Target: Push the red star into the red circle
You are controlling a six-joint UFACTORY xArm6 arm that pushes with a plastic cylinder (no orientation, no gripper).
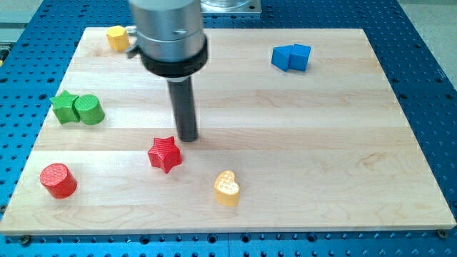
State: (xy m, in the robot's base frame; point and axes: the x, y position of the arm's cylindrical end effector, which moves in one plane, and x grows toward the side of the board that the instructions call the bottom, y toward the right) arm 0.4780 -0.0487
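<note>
Just above-right of red star [165,154], my tip [188,138], red circle [58,180] near board's [285,185] left edge, no gripper.

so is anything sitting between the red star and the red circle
Nothing visible does. The red star and the red circle have bare board between them. My tip stands just beyond the star toward the view's upper right.

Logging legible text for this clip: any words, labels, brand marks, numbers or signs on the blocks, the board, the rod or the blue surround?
None: no readable text anywhere in the camera view.
The red star, red circle, yellow heart, green blocks, blue blocks and yellow block are plain.
The wooden board and my tip, just above and to the right of the star, carry no marking.
</note>
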